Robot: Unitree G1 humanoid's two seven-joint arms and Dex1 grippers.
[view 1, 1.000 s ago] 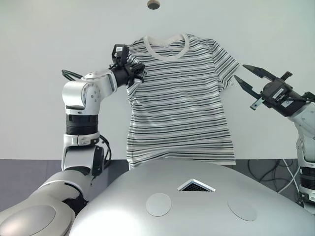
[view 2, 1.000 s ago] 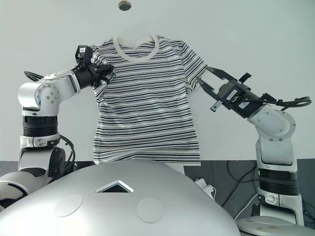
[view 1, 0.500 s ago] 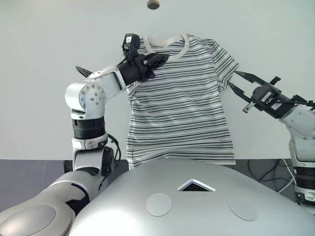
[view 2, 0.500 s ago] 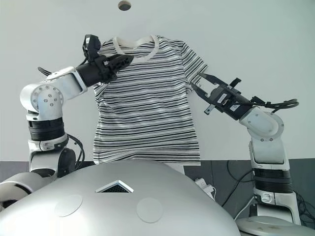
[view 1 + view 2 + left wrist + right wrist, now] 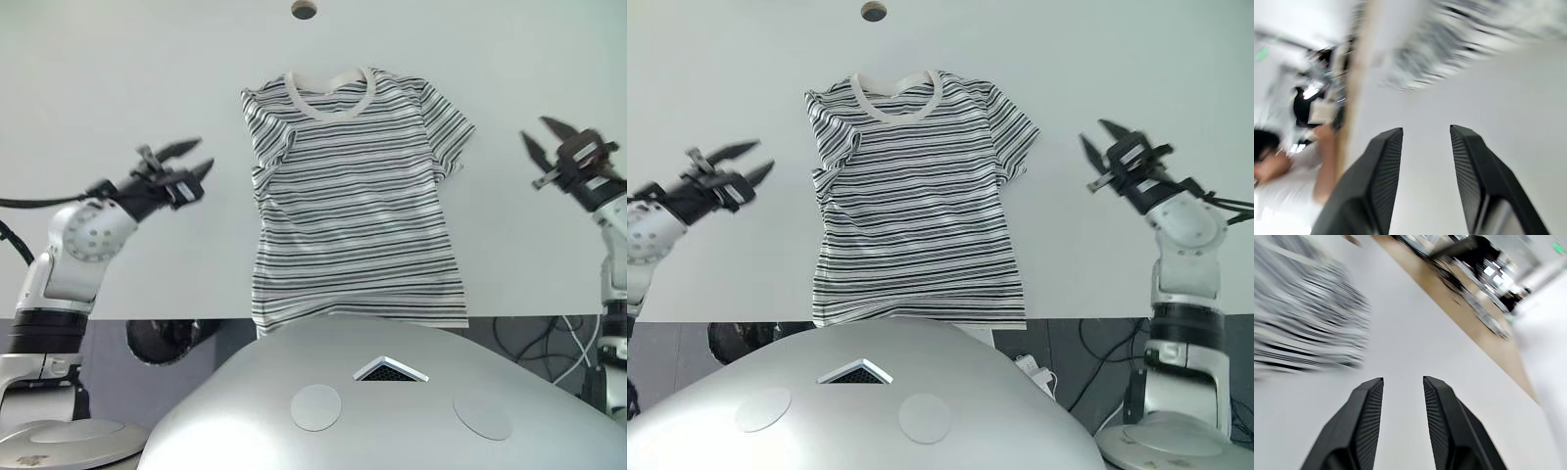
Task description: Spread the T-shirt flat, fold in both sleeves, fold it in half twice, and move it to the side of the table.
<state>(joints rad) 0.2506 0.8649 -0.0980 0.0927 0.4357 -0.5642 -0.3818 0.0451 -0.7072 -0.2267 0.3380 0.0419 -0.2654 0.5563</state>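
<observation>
Open and empty, the left hand (image 5: 199,157) and right hand (image 5: 534,130) draw away from the T-shirt (image 5: 353,206) between them; only the sleeve (image 5: 266,125) toward the left hand is folded.

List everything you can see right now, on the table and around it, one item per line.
T-shirt: one, black-and-white striped with a cream collar, lying flat in the middle of the table, collar at the far end.
Table: one, white, under the shirt.
Round spot: one, dark, at the far edge of the table beyond the collar.
Cables: several, black, on the floor to the robot's right below the table's near edge.
Left pincer: one, black, open, above bare table to the left of the shirt.
Right pincer: one, black, open, above bare table to the right of the shirt.
</observation>
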